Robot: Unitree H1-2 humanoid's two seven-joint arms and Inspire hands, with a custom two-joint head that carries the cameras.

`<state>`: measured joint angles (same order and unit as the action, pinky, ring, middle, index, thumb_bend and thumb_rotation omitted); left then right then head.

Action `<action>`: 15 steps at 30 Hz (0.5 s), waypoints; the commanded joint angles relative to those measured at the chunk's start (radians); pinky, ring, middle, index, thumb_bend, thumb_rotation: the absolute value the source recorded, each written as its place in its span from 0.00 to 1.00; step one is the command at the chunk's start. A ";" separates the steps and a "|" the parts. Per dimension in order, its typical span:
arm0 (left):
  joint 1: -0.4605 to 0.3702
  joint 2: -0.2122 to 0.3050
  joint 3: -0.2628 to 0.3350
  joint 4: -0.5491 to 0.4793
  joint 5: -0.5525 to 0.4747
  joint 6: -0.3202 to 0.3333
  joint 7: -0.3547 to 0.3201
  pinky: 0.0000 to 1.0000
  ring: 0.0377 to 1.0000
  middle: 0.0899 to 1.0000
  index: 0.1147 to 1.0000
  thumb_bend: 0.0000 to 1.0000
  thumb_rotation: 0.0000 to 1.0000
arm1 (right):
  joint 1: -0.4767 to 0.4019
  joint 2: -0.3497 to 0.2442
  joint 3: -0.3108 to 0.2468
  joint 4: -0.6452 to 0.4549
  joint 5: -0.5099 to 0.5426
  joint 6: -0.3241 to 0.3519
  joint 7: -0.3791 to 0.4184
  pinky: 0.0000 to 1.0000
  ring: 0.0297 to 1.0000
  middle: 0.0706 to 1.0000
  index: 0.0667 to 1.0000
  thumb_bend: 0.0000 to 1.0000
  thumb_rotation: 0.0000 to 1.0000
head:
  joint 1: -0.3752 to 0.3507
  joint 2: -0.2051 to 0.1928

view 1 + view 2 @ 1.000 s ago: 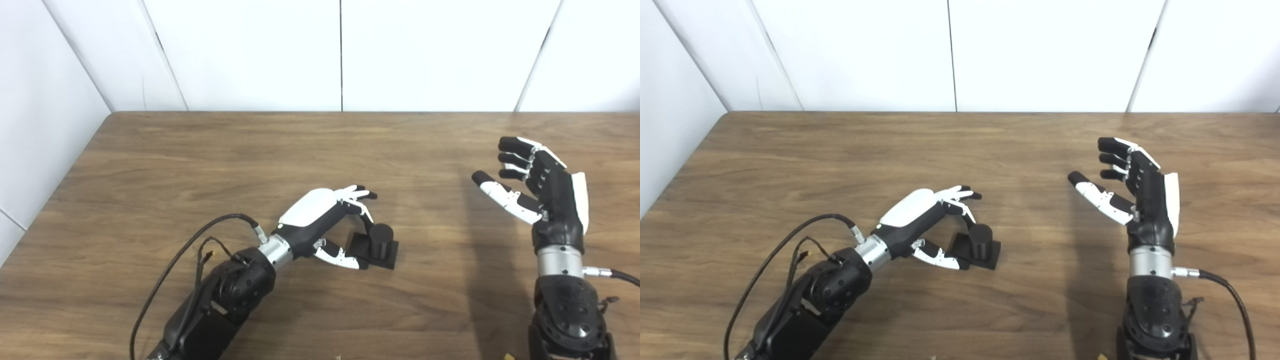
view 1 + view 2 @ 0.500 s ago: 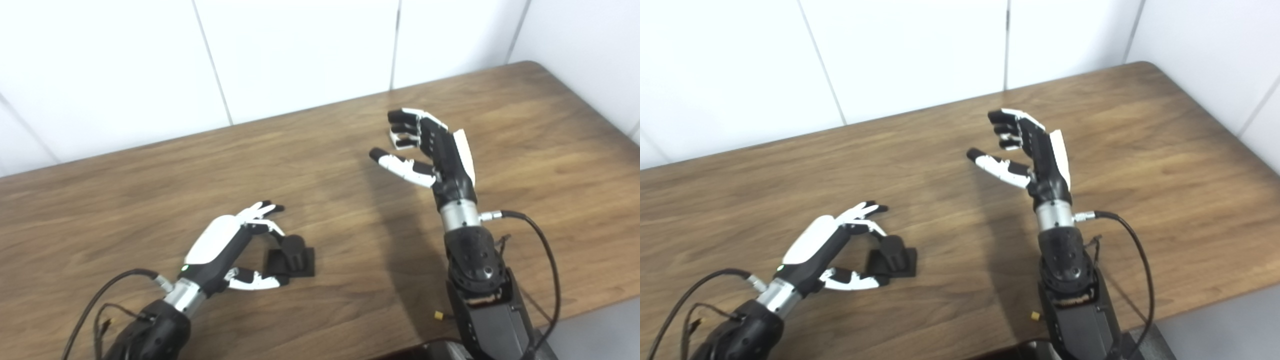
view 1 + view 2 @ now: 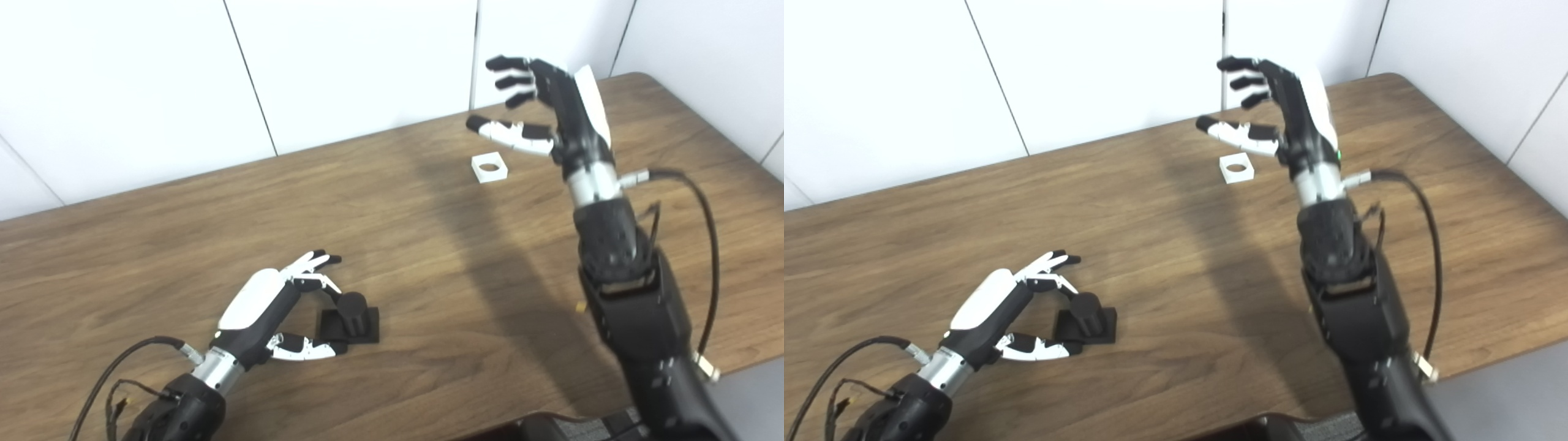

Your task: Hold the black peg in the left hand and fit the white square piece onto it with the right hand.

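Left hand point(image 3: 260, 309), lower left of frame: thumb and index finger closed on black peg point(image 3: 351, 313), holding it. Right hand point(image 3: 551, 107), upper right: empty, fingers apart, raised above white square piece point(image 3: 489, 168), which lies flat on the counter point(image 3: 184, 233).

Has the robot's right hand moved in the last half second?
Yes. The right hand has reached farther toward the table's back edge by the wall, open above the white square piece.
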<state>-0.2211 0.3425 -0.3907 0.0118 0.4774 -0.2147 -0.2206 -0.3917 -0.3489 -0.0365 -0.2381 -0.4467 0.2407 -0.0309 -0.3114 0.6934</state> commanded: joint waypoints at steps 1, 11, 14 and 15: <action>0.010 0.042 0.003 0.022 0.021 -0.001 -0.031 0.94 0.97 0.91 0.43 0.52 0.08 | -0.088 -0.042 0.019 0.017 -0.039 -0.014 0.023 0.58 0.70 0.72 0.66 0.70 0.19 | -0.001 -0.001; 0.017 0.049 0.010 0.026 0.027 -0.013 -0.028 0.93 0.96 0.91 0.43 0.52 0.08 | -0.254 -0.165 0.112 0.169 -0.106 0.038 0.197 0.71 0.81 0.79 0.70 0.71 0.15 | 0.011 -0.001; 0.017 0.049 0.011 0.025 0.026 -0.013 -0.032 0.93 0.97 0.91 0.43 0.52 0.08 | -0.285 -0.202 0.134 0.222 -0.104 0.033 0.248 0.70 0.83 0.80 0.71 0.72 0.14 | 0.016 0.002; 0.017 0.050 0.011 0.024 0.026 -0.012 -0.034 0.93 0.97 0.91 0.43 0.52 0.08 | -0.297 -0.216 0.143 0.243 -0.107 0.032 0.268 0.69 0.83 0.81 0.71 0.73 0.14 | 0.016 0.003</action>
<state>-0.2151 0.3470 -0.3795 0.0185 0.4744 -0.2377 -0.2204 -0.6180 -0.5233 0.1024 -0.0001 -0.5441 0.2786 0.2127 -0.2961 0.6949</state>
